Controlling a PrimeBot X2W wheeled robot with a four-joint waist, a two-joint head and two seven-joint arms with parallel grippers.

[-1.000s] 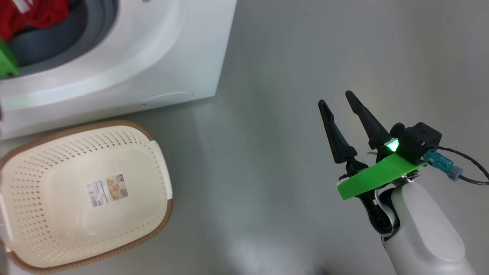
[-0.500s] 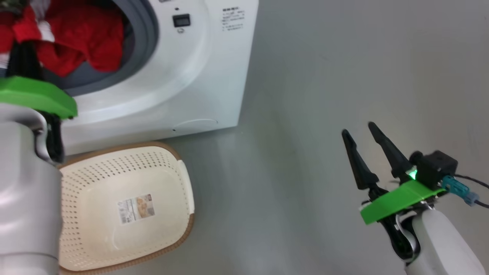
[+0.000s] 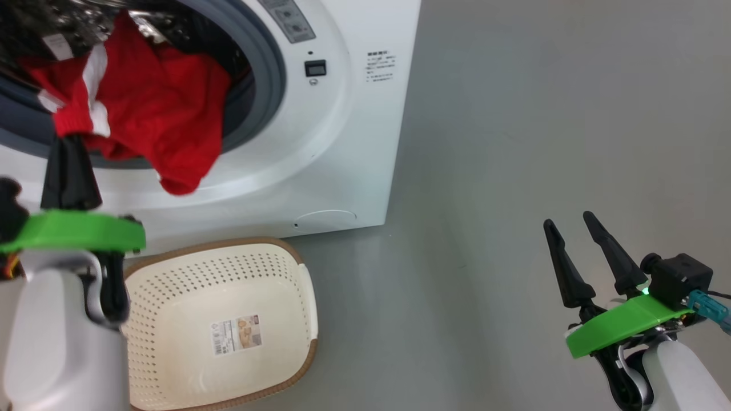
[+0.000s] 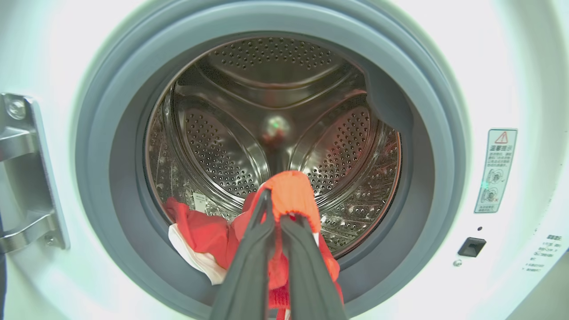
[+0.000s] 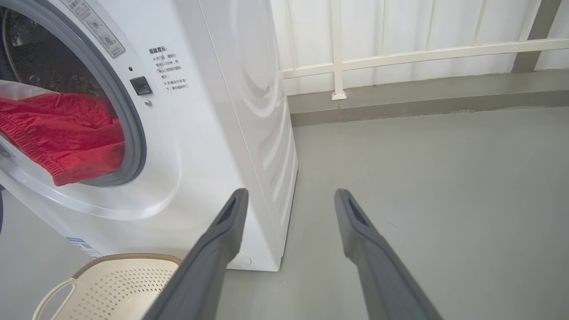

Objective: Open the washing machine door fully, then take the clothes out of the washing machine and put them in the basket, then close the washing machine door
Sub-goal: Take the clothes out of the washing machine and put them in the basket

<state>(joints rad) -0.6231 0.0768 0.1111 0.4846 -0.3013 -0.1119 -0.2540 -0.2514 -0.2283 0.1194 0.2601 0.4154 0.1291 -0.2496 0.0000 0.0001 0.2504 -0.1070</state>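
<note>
Fabric hides the tips of the left gripper [image 4: 276,213]: in the left wrist view its jaws are pinched together on a fold of the clothes [image 4: 291,195], and the red bundle trails down over the grey rubber seal [image 4: 426,133] at six o'clock of the opening, partly inside the drum [image 4: 275,102]. In the head view the washing machine [image 3: 354,142] is cut off at the top and left edges, the garment hanging from its mouth at ten o'clock. The basket [image 3: 171,297] stands on the floor [image 3: 514,114] just before the machine at seven o'clock, its left side covered by the pale left forearm. The right gripper [image 3: 568,221] hangs at four o'clock, well apart from everything, jaws spread wide and holding nothing. The floor is smooth grey with a dull sheen; the right wrist view shows a white panelled wall [image 5: 400,26] with cream rails at twelve o'clock. The drum is perforated steel with raised ribs; the basket is cream perforated plastic, a rounded rectangle with a brown woven-look rim and a paper label inside.
</note>
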